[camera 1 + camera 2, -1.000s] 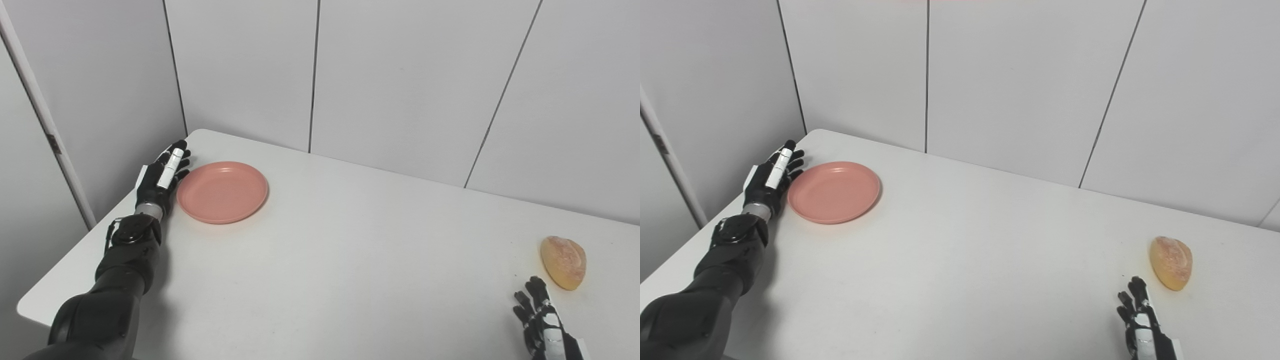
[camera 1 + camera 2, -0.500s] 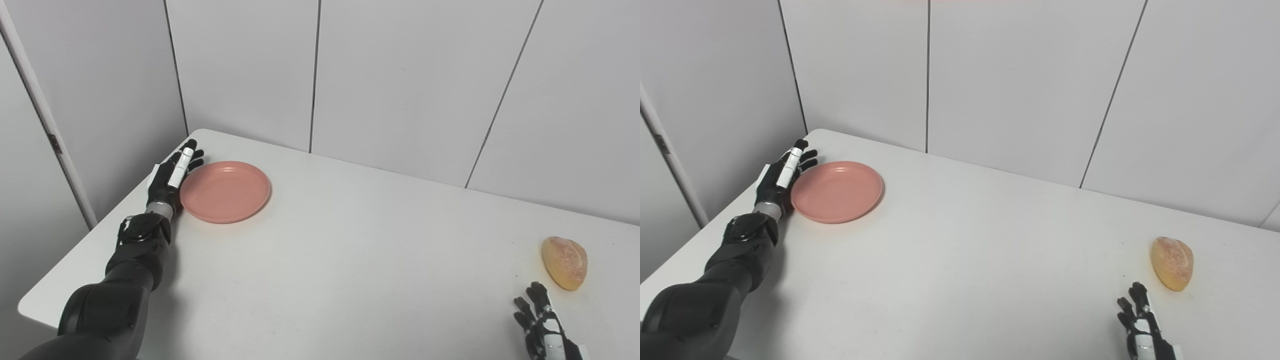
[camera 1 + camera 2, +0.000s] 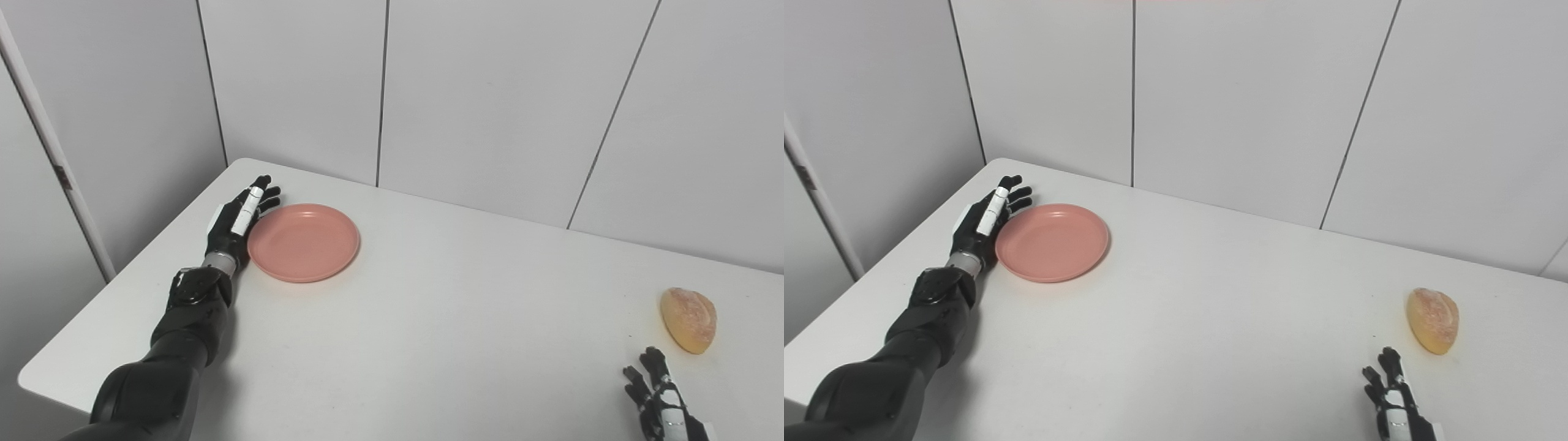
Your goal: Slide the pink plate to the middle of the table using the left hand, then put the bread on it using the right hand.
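A round pink plate (image 3: 304, 242) lies flat on the white table (image 3: 441, 318) at its left side. My left hand (image 3: 237, 223) stands on edge against the plate's left rim, fingers straight and apart, holding nothing. A golden bread roll (image 3: 689, 320) rests near the right edge. My right hand (image 3: 660, 401) sits low at the bottom right, just short of the bread and a little left of it, fingers spread and empty. The same plate (image 3: 1052, 242), bread (image 3: 1433, 320), left hand (image 3: 983, 220) and right hand (image 3: 1393, 404) show in the right eye view.
Grey wall panels (image 3: 490, 98) close off the back of the table, and a side wall (image 3: 110, 122) stands at the left. The table's rounded corner and front-left edge (image 3: 37, 376) lie near my left arm.
My left hand has pushed the plate a short way to the right, away from the left corner. The right hand has sunk slightly lower. The bread has stayed put.
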Action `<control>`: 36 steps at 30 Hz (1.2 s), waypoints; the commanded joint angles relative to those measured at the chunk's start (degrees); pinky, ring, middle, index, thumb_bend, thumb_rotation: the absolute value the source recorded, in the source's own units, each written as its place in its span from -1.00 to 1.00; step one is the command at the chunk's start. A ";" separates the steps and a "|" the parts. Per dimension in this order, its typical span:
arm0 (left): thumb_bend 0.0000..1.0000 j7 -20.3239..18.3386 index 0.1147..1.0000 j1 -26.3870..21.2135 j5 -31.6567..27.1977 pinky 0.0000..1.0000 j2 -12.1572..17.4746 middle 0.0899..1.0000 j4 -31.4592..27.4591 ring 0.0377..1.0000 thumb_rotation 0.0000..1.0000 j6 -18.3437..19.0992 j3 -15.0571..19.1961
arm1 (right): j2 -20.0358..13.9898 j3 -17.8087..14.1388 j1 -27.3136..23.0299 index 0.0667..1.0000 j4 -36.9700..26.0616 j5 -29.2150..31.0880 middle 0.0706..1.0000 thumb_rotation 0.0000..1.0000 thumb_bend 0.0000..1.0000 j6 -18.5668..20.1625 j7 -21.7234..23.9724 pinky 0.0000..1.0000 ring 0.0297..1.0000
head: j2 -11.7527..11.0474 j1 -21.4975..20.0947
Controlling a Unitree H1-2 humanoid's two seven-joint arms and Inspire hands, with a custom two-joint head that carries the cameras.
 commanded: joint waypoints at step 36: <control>0.86 -0.53 0.65 3.54 3.97 0.44 -6.10 0.56 -11.36 0.60 0.54 4.25 -6.84 | 1.79 1.59 1.60 0.95 -0.03 -0.89 0.99 0.94 0.60 2.49 -0.58 0.91 0.85 | 1.09 -4.03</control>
